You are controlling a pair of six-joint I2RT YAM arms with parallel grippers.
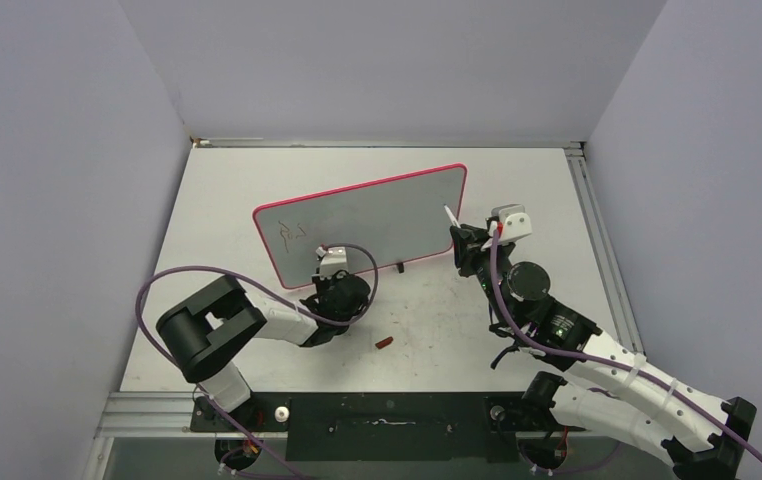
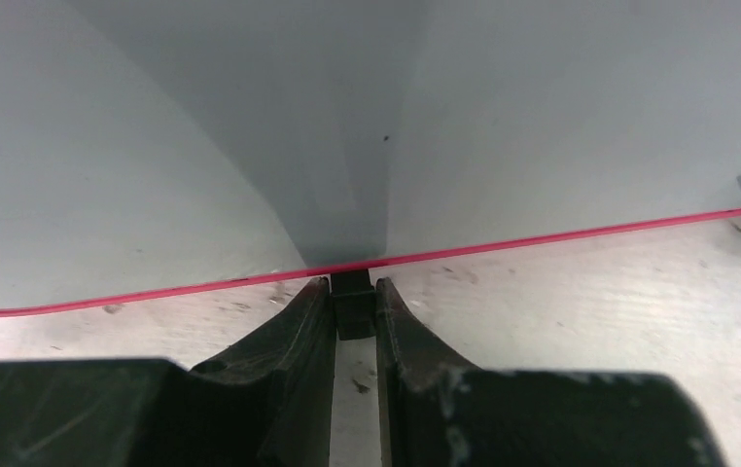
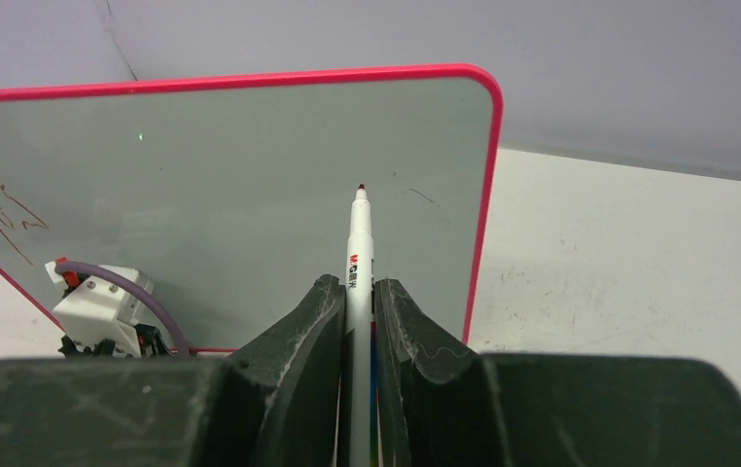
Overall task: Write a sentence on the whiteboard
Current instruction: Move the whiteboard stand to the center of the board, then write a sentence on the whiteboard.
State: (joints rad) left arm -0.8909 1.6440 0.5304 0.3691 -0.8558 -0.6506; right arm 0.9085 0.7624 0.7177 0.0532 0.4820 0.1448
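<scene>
The whiteboard [image 1: 377, 215] stands tilted on the table [image 1: 557, 300], a few red strokes of the sentence [image 3: 2, 214] at its left end. My left gripper [image 2: 354, 292] is pinched on a black foot [image 2: 352, 321] under the rim [image 2: 542, 236], and my right gripper [image 3: 355, 302] clamps the marker [image 3: 360, 243], tip facing the bare right part. I would carry the tip beside the strokes, press lightly and keep the foot firm

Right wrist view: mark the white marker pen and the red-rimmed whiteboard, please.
White marker pen [image 3: 358, 255], right wrist view, mid-barrel.
Red-rimmed pale grey whiteboard [image 3: 230, 175], right wrist view, bare writing surface.
</scene>
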